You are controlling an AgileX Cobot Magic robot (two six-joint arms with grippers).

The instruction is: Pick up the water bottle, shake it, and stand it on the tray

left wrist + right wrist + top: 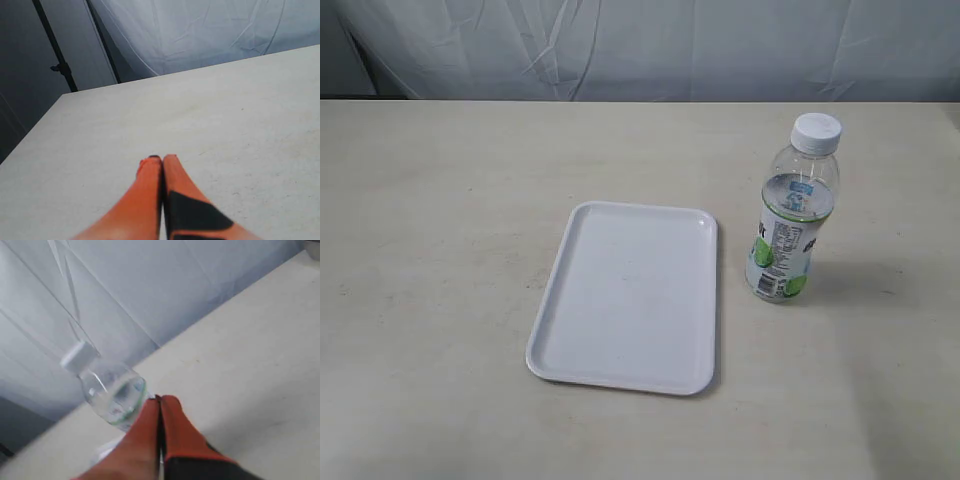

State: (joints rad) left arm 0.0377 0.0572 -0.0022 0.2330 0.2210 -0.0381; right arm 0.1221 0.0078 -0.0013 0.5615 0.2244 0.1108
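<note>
The water bottle [790, 215] stands upright on the table [440, 250], long axis vertical, white cap [816, 131] pointing straight up. It sits just beside the tray's right edge, not touching it. The tray [630, 295] lies flat, nothing on it, its long side running away from the camera. The right gripper [159, 399] hangs near the bottle, orange fingers pressed together on nothing. The left gripper [162, 159] is over bare table, fingers also pressed together.
</note>
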